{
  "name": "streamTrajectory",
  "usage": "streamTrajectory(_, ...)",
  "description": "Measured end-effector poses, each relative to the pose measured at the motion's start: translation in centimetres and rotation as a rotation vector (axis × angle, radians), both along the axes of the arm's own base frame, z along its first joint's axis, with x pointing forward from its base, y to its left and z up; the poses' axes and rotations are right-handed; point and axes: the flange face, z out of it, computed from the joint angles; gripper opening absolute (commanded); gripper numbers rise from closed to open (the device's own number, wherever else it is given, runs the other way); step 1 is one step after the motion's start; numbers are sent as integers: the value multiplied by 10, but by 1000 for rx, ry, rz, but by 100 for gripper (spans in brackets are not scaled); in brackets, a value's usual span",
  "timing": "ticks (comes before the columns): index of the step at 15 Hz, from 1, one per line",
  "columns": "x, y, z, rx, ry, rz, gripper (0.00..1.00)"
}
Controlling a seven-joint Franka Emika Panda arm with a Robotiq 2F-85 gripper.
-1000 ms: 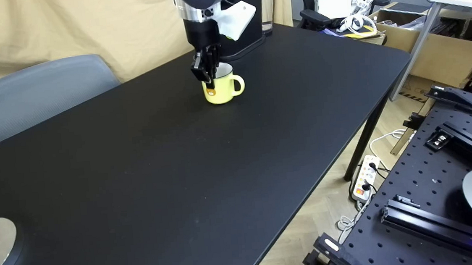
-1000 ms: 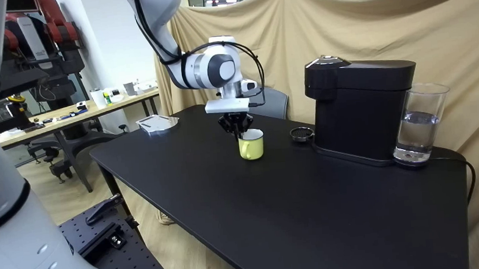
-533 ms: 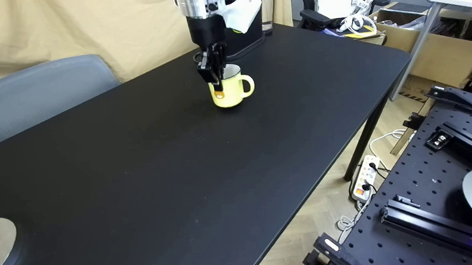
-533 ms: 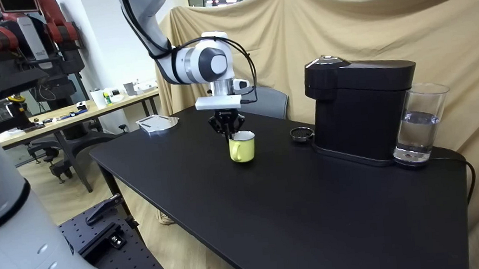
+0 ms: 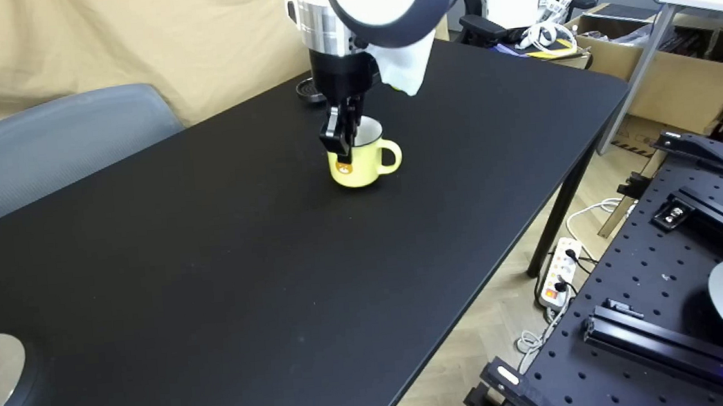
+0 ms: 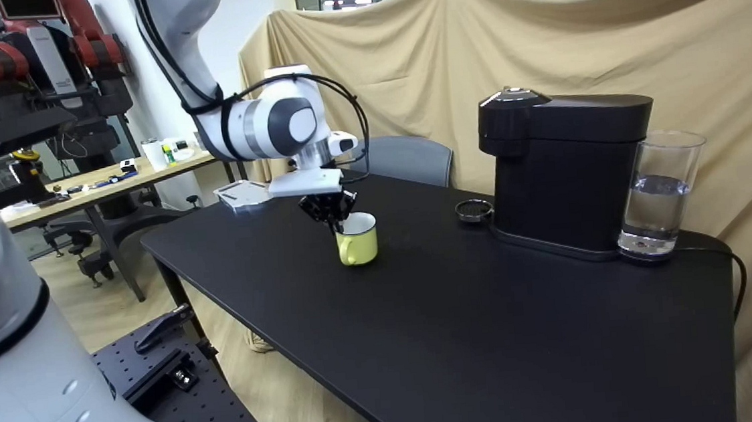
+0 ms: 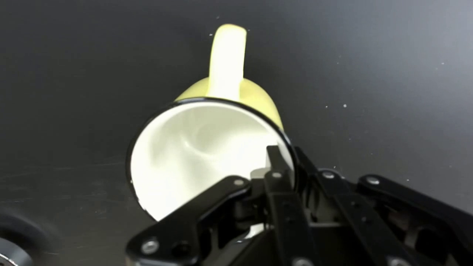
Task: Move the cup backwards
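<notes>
Dark table (image 7: 85, 70) is backing wrist view; gripper (image 7: 291, 159) is pinching yellow cup (image 7: 203, 147) by its rim (image 7: 207, 99) at 3 o'clock, handle (image 7: 227, 59) pointing to 12. In an exterior view, cup is showing over table, gray chair (image 5: 67, 149) at 9 o'clock from it. In an exterior view, black machine (image 6: 564, 176) is standing toward 2:30

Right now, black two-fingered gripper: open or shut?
Shut: the wrist view shows the gripper pinching the yellow cylindrical mug, one finger inside.

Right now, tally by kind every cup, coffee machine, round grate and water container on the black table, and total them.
Cup: 1
Coffee machine: 1
Round grate: 1
Water container: 1
Total: 4
</notes>
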Motion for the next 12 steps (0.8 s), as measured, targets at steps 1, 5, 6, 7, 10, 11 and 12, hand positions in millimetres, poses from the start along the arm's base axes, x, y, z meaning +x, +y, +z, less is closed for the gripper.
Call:
streamTrajectory(1, -8, -1, -2, 10, -15, -14, 3)
streamTrajectory(5, -26, -9, -2, 17, -29, -55, 3)
streamTrajectory(6, -29, -11, -2, 15, -24, -62, 30)
streamTrajectory(7, -30, -12, -2, 12, -18, -66, 36)
streamTrajectory(10, -34, -14, -3, -7, 23, -70, 55)
streamTrajectory(11, -35, -15, -4, -14, 40, -71, 63)
streamTrajectory(12, -36, -15, -5, -21, 57, -71, 69)
